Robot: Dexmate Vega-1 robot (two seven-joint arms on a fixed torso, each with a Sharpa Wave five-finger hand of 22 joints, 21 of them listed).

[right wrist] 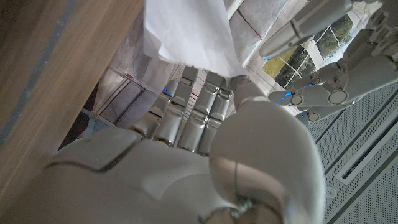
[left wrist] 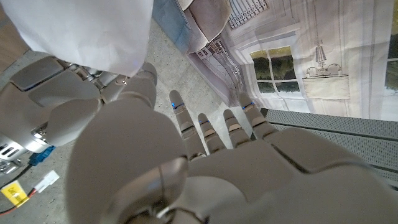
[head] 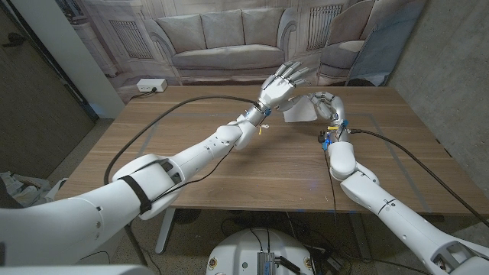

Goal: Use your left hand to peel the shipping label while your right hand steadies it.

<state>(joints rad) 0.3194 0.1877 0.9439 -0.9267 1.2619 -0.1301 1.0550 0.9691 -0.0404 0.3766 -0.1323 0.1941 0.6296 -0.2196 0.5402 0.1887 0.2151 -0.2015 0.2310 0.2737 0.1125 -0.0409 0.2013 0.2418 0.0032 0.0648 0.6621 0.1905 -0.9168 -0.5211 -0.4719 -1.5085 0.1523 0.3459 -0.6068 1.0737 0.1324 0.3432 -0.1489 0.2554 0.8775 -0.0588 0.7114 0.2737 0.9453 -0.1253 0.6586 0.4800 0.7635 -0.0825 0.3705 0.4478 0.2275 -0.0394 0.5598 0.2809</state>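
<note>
Shipping label (head: 298, 114): a white sheet, seen in the head view near the far edge of the wooden table (head: 229, 168), between the two hands, lower edge at or near the tabletop, whether touching it impossible to tell. Right hand (head: 327, 103) curled around the sheet's right side, fingers bent inward over it; from the right wrist view, fingers (right wrist: 186, 118) closed together with the white sheet (right wrist: 186, 31) pinched against the thumb. Left hand (head: 279, 84) raised just beside the sheet's left edge, palm toward the far wall, fingers fanned apart and pointing up. From the left wrist view, left hand (left wrist: 205, 168) seen from behind with fingertips (left wrist: 214, 130) apart and nothing in them; white sheet (left wrist: 87, 31) hanging close by, gripped by the right hand (left wrist: 68, 93). Contact between the left hand and the sheet not shown in any view. Black cable (head: 153, 130) looped across the table's left half toward the left wrist; a second cable (head: 412, 156) trailing off the right side from the right wrist. White power strip (head: 150, 85) lying on the table at the far left corner. Backdrop printed with a sofa (head: 221, 34) standing behind the table.
</note>
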